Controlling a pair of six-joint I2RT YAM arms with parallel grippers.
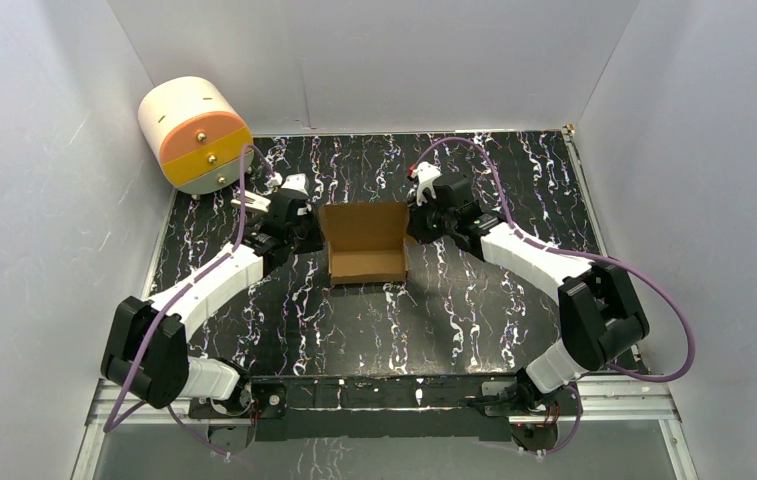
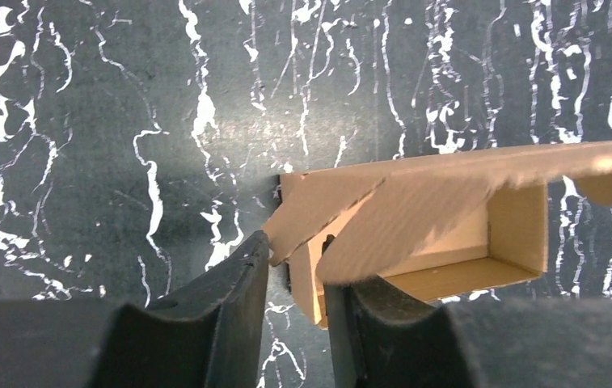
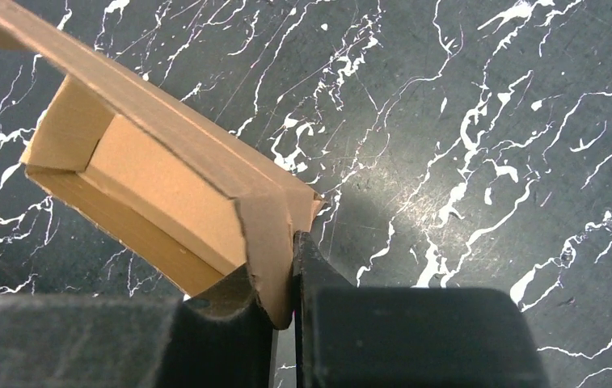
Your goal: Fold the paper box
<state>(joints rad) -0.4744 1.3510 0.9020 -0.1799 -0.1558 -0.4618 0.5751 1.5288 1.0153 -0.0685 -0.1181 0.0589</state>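
Note:
The paper box (image 1: 364, 243) is plain brown cardboard, partly folded, with an open tray and a raised back panel, mid-table. My left gripper (image 1: 306, 228) is at its left side. In the left wrist view the gripper (image 2: 296, 259) is open, and its fingers straddle the box's (image 2: 448, 210) left wall and corner flap, with table showing in the gap. My right gripper (image 1: 416, 222) is at the box's right side. In the right wrist view it (image 3: 284, 275) is shut on the right corner flap of the box (image 3: 149, 178).
A cream, orange and yellow cylindrical drawer unit (image 1: 194, 135) lies at the back left corner. White walls enclose the black marbled table (image 1: 474, 310) on three sides. A metal rail (image 1: 384, 400) runs along the near edge by the arm bases.

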